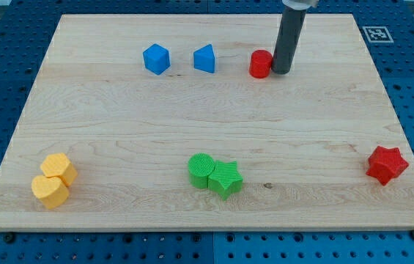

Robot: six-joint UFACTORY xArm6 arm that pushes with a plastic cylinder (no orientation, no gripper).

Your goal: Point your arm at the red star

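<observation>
We're seeing the red star [387, 164], chunky and ridged, sitting near the counter's [192, 117] lower-right edge; my tip [281, 72] is touching the red cylinder [261, 64], well apart; no fingers showing.

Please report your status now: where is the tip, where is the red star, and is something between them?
My tip beside red cylinder, view's top. Red star far off, lower right, untouched. Nothing between them.
</observation>
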